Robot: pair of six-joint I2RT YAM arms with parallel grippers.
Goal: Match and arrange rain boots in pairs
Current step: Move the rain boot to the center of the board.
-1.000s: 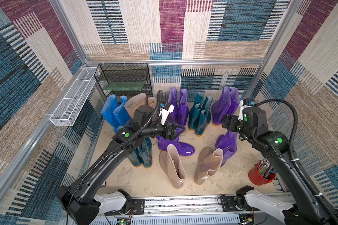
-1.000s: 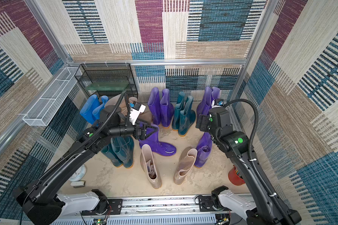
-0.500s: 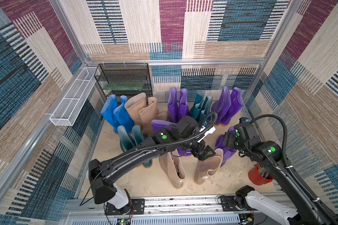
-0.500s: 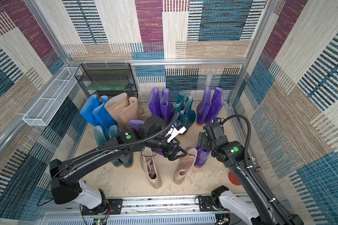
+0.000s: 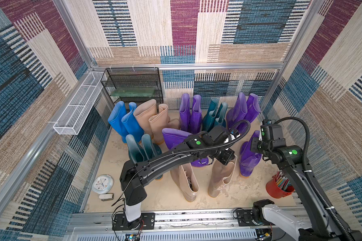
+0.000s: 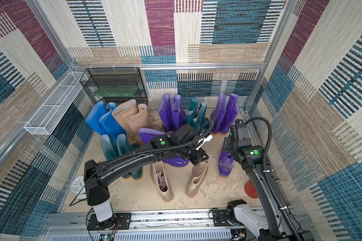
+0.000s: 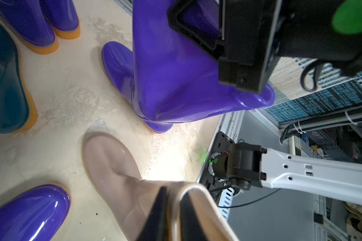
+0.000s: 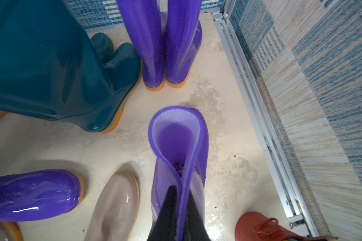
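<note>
1. The left gripper (image 7: pixel 174 198) is clenched on the top rim of a beige rain boot (image 7: pixel 113 167), with the rim pinched between its two fingers.
2. The right gripper (image 8: pixel 181 193) is clamped on the rim of a purple rain boot (image 8: pixel 176 135), and the opening is squeezed narrow at the gripped side.
3. In a top view the beige rain boot (image 5: pixel 219 179) stands sole-down at lower centre. The purple rain boot (image 5: pixel 249 154) stands just right of it, and the two are apart.
4. A second beige boot (image 5: pixel 185 183) stands just left of the held one, with a narrow gap of floor between them.
5. Another purple boot (image 6: pixel 177 161) sits under the left arm, its toe near the held beige rain boot.
6. The side rail (image 8: pixel 259 125) runs near the purple rain boot, leaving a strip of bare floor between them. A red pencil bucket (image 5: pixel 277 187) sits at lower right.
7. Boot pairs (image 5: pixel 190 116) line the far wall. The bare floor (image 5: pixel 161 198) is widest along the front, with a clock (image 5: pixel 102 183) at lower left.
</note>
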